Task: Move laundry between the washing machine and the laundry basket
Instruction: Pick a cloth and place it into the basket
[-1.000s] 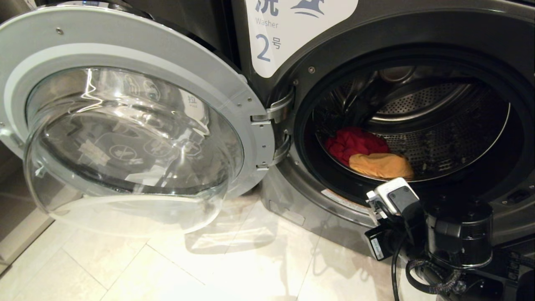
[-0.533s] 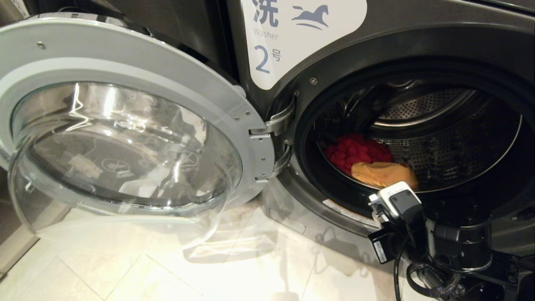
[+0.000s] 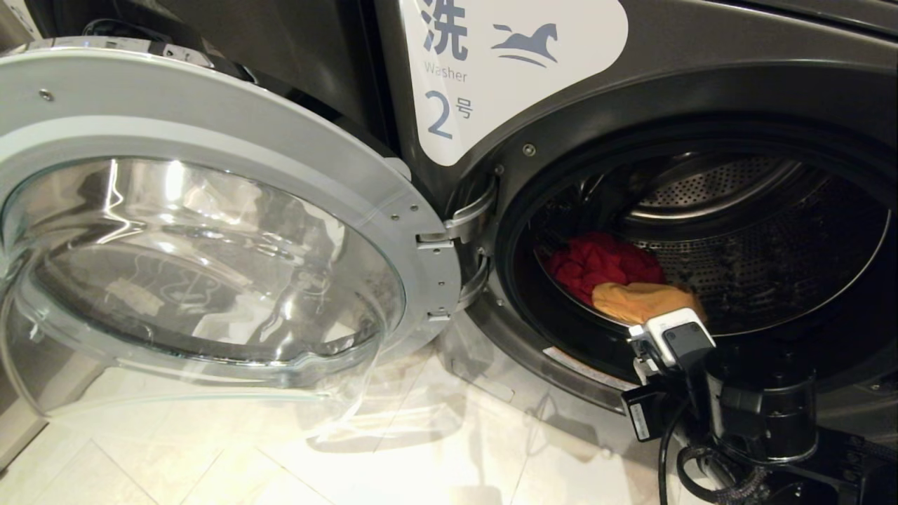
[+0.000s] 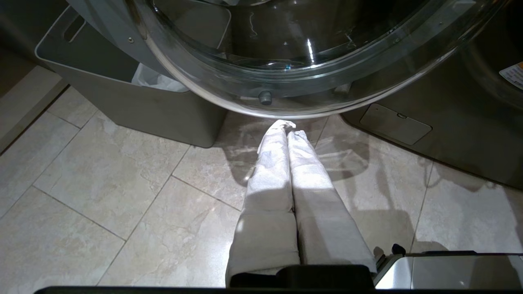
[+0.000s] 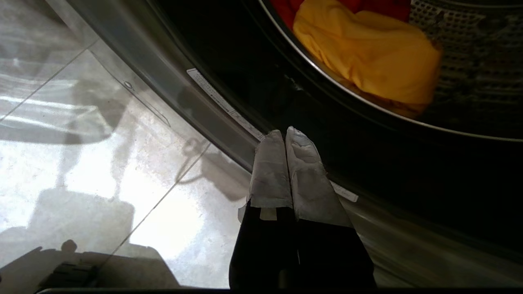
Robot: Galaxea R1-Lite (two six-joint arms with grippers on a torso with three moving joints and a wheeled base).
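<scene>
- Pale marbled floor tiles with thin grout lines fill the lower part of the frame, glossy under bright overhead light.
- A solid grey bin stands at upper left, a white plastic bag inside it.

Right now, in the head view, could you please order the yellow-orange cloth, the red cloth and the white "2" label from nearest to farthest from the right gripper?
Measured from the right gripper, shut at the drum opening's lower rim:
1. Yellow-orange cloth: at the drum's front edge, just above the wrist.
2. Red cloth: behind it, deeper and to the left.
3. White "2" label: up on the washing machine's front panel, left of the opening.
</scene>
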